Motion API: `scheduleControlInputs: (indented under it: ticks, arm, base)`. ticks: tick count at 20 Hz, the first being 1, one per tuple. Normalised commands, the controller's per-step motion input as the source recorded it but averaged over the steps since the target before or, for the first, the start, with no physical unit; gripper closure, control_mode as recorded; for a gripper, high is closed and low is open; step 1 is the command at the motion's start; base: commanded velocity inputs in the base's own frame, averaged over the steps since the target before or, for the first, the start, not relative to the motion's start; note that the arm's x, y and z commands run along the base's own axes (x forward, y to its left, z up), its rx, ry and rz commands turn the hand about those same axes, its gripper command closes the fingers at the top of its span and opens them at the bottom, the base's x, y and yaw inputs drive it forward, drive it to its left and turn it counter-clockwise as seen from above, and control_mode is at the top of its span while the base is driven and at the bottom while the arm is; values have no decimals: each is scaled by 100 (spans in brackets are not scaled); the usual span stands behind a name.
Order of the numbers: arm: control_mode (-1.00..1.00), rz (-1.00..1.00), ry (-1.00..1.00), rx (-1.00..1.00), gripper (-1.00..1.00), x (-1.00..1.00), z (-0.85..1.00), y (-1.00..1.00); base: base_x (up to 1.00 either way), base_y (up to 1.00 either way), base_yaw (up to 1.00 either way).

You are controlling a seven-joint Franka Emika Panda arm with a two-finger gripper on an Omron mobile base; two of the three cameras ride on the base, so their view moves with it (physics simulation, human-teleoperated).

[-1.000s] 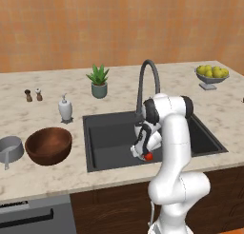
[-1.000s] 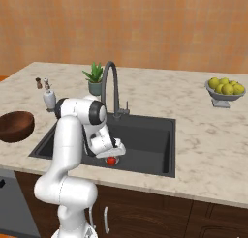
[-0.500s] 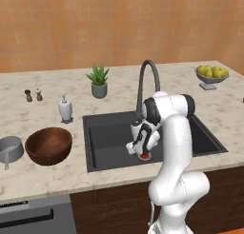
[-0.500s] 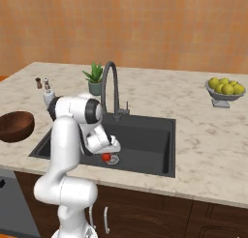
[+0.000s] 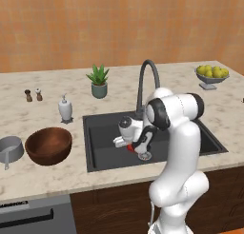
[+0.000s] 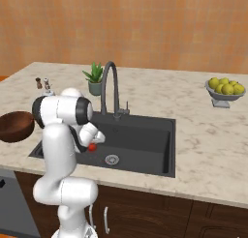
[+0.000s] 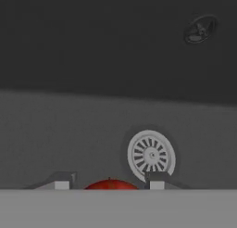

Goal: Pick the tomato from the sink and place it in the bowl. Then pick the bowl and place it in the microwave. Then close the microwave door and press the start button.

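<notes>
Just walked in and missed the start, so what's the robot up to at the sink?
The white arm is reaching down into the black sink, and its gripper is closed around the small red tomato, just above the round metal drain. The brown wooden bowl the tomato is meant for sits empty on the counter left of the sink, with nothing moved there yet.

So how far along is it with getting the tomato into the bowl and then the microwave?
Nothing is finished yet. In hand: the gripper holds the small glossy red tomato between its fingertips, over the matte black sink. The large dark brown wooden bowl sits empty on the counter. Left: drop the tomato in, load the microwave, close it, press start.
</notes>
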Motion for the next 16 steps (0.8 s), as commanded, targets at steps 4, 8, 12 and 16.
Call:
scheduleControlInputs:
  ticks: [4, 8, 12, 16]
  arm:
    - [-100, 0, -4, 6, 100, -38, 100, 24]
    - [-100, 0, 0, 9, 100, -11, 100, 39]
    - [-100, 0, 0, 6, 100, 0, 100, 49]
    - [-100, -1, 0, 0, 100, -2, 100, 47]
  base:
    - [0, 0, 0]
    - [0, 0, 0]
    - [0, 0, 0]
    - [0, 0, 0]
